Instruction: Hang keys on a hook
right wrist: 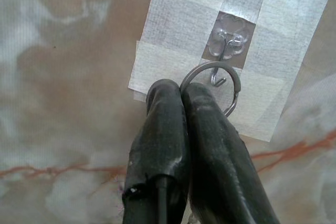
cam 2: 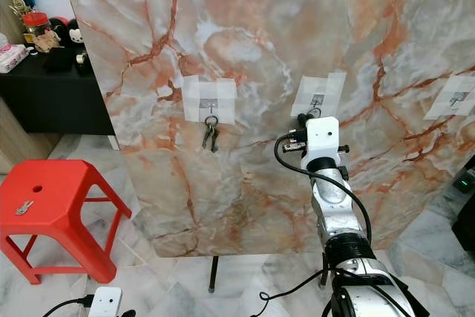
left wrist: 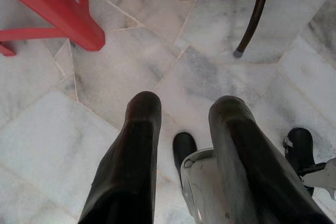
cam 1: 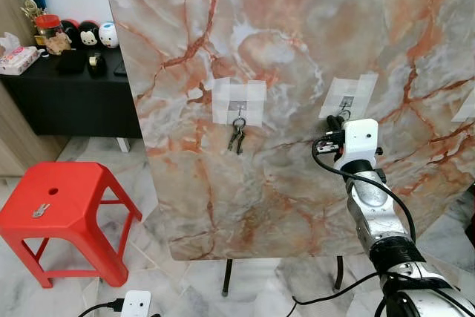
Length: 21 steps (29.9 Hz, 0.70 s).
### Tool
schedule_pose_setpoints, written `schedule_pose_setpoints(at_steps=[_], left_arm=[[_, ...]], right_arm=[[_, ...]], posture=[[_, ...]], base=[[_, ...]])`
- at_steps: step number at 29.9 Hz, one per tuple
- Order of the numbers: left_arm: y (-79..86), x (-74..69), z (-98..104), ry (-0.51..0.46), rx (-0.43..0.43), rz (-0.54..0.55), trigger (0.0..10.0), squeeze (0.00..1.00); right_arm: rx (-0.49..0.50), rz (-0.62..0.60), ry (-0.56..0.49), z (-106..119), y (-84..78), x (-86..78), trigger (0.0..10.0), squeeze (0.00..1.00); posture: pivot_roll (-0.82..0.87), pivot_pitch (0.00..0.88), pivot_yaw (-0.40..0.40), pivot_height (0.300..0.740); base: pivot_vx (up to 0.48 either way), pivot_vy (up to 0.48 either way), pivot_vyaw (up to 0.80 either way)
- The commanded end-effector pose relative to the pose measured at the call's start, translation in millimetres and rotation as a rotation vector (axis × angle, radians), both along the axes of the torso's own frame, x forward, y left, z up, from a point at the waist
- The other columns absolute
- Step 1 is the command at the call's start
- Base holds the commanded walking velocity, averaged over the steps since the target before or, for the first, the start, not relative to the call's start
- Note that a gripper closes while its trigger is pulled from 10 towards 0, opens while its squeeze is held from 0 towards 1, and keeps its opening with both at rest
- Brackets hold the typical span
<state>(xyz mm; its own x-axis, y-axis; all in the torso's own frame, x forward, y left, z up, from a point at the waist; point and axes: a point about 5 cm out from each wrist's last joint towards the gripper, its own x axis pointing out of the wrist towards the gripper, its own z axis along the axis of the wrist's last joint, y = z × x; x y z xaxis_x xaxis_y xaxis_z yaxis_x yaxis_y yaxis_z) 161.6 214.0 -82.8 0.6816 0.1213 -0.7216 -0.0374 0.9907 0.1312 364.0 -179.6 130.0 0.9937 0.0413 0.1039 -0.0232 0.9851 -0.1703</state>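
Thin steel ring (right wrist: pixel 211 80), light, stiff and slick, so the pinch has to stay on the rim. The right gripper (right wrist: pixel 181 88) is clamped on the ring's edge, right at the hook (right wrist: pixel 222 65), the loop around its tip but not seated yet, I'd say. Left gripper (left wrist: pixel 184 109) hangs idle, fingers apart.
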Motion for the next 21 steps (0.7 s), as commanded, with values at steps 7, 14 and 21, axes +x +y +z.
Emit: schedule_pose_setpoints(at_steps=[7,14,21], left_arm=[[-0.5,-5.0,-2.2,0.012,0.003,0.007,10.0,0.00],[-1.1,-4.9,-2.0,0.005,0.003,0.008,10.0,0.00],[-1.3,-4.9,-1.9,0.002,0.003,0.007,10.0,0.00]], right_arm=[[-0.025,0.005,0.005,9.0,-3.7,6.6,10.0,0.00],[-0.029,0.012,0.013,9.7,-2.9,7.8,10.0,0.00],[-0.033,0.012,0.018,10.3,-2.7,8.5,10.0,0.00]], posture=[[0.00,0.000,-0.072,0.740],[0.00,0.000,-0.072,0.740],[-0.01,0.000,-0.072,0.740]], base=[[0.000,0.000,0.00],[0.000,0.000,0.00],[0.000,0.000,0.00]])
